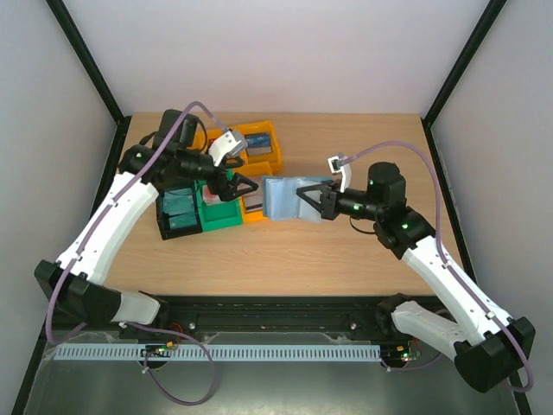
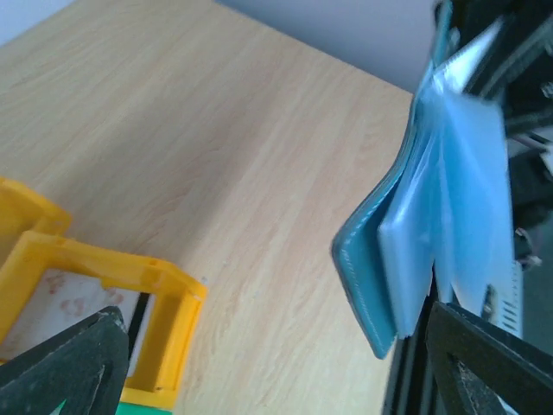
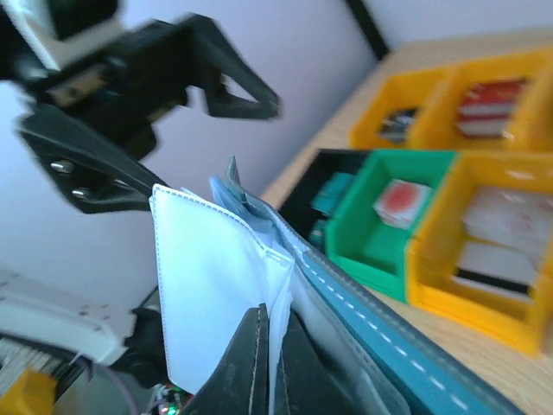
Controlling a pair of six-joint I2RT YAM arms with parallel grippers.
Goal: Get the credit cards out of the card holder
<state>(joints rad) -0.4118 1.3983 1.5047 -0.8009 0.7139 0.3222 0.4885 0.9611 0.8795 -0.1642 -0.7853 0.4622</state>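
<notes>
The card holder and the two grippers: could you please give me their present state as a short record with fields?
card holder: open, pale sleeves fanned out, between the two grippers
right gripper: shut on the card holder's sleeves
left gripper: open, next to the holder, holding nothing
cards left in the holder: cannot tell
green bin: one white-and-red card inside

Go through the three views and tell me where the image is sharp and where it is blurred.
Top external view: evenly lit and sharp, only soft shadows on the table. Left wrist view: wood grain fairly crisp, the card holder smeared at the right edge. Right wrist view: the left gripper blurred, the orange bins out of focus, the holder's stitching clearest.
</notes>
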